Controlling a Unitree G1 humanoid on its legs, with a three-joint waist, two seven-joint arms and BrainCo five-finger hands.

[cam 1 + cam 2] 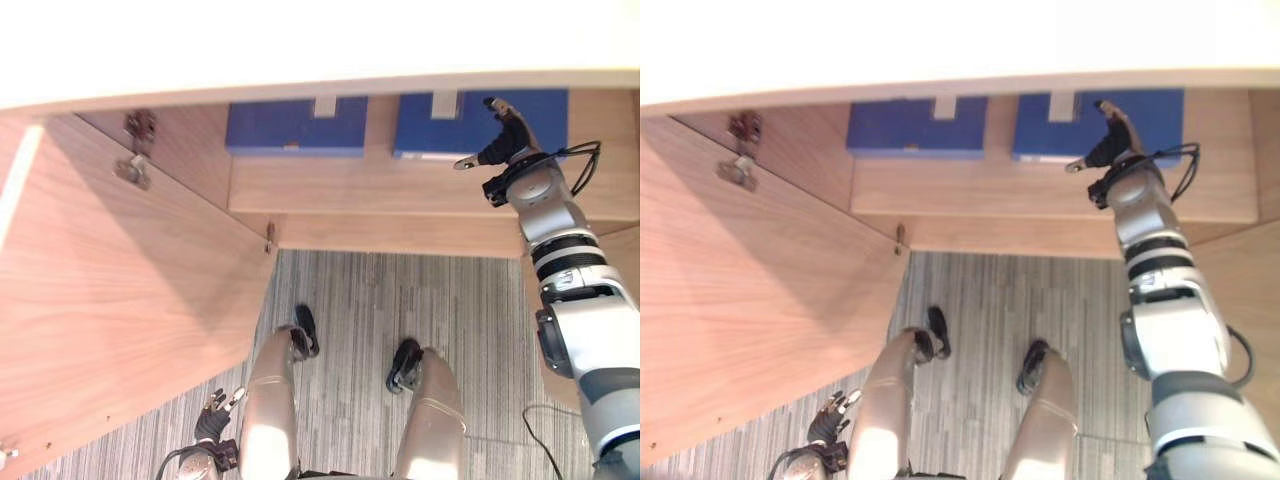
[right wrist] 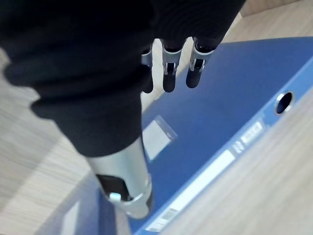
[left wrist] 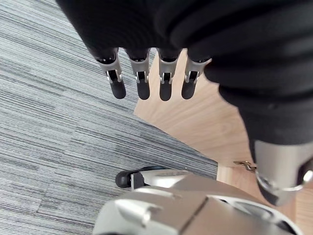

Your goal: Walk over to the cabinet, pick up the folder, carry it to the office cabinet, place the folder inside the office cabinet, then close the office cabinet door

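Observation:
Two blue folders lie flat on the wooden shelf (image 1: 380, 190) of an open cabinet. My right hand (image 1: 505, 135) reaches over the right folder (image 1: 430, 135), near its front edge. In the right wrist view its fingers (image 2: 168, 81) are straight and its thumb (image 2: 122, 181) is stretched out, just above the folder's blue cover (image 2: 234, 98); I cannot tell whether they touch it. The left folder (image 1: 295, 125) lies apart from it. My left hand (image 1: 213, 420) hangs low beside my left side with relaxed fingers (image 3: 142, 83) and holds nothing.
The cabinet's wooden door (image 1: 110, 300) stands swung open on the left, with metal hinges (image 1: 135, 150) at its inner edge. A pale cabinet top (image 1: 320, 50) overhangs the shelf. Grey striped carpet (image 1: 370, 300) lies below.

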